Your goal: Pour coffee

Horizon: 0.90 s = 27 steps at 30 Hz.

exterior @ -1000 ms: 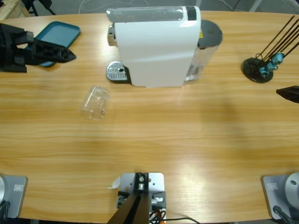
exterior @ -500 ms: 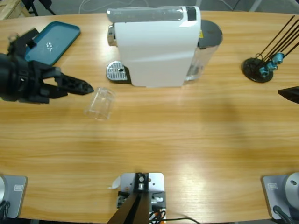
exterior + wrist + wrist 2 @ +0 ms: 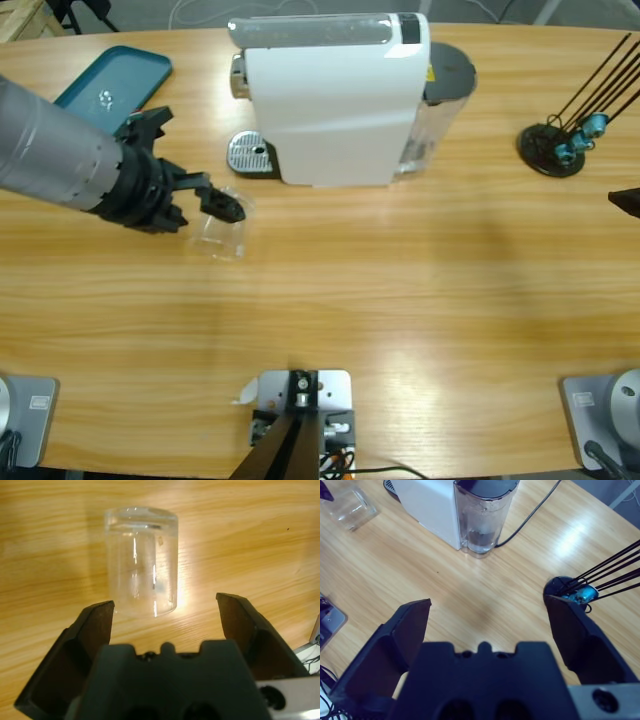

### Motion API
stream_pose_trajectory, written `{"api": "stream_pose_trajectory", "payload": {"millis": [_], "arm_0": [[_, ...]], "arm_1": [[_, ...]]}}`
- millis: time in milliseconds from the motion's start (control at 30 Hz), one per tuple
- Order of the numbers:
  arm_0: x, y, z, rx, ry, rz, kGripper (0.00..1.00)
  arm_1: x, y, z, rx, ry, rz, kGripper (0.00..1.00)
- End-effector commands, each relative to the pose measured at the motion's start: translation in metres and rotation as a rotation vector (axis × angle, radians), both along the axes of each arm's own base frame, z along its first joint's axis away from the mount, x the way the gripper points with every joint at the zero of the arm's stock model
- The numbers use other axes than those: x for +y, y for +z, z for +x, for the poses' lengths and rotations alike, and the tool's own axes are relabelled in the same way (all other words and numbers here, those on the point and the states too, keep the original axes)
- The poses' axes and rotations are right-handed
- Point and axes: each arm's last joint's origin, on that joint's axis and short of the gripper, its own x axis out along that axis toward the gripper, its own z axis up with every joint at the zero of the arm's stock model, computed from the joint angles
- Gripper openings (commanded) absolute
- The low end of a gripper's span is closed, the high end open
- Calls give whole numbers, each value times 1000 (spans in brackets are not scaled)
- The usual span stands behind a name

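Observation:
A clear glass tumbler rests on the wooden table, left of the white coffee machine. No coffee shows in any view. My left gripper reaches in from the left and hangs right at the tumbler. In the left wrist view the left gripper is open, and the tumbler lies just beyond the jaw tips, in line with the gap. My right gripper is open over bare table. In the high view only its black tip shows at the right edge.
The machine's round drip tray is just behind the tumbler, and its water tank is on its right. A teal tray lies at the back left. A black stand with thin rods is at the back right.
My left arm has swung in from the far left to the tumbler. The tumbler has shifted a little to the right. The right gripper's tip has drawn back toward the right edge.

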Motion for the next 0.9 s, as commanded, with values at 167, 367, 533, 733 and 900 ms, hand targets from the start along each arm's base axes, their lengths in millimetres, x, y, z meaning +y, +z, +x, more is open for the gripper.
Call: {"api": "stream_pose_trajectory", "payload": {"millis": [167, 367, 533, 733, 900], "arm_0": [[-11, -18, 7, 36, 0, 136, 881], [-10, -11, 8, 17, -3, 148, 881], [-16, -17, 12, 24, -12, 158, 881], [-22, -35, 16, 64, -16, 199, 881], [-27, -46, 12, 95, -34, 222, 881]], "arm_1": [[-5, -7, -9, -11, 2, 15, 987], [-5, -7, -9, -14, 3, 16, 987], [-6, -7, -11, -17, 3, 17, 987], [-7, -8, -12, -19, 2, 18, 987], [-7, -8, -12, -19, 2, 17, 987]]}}
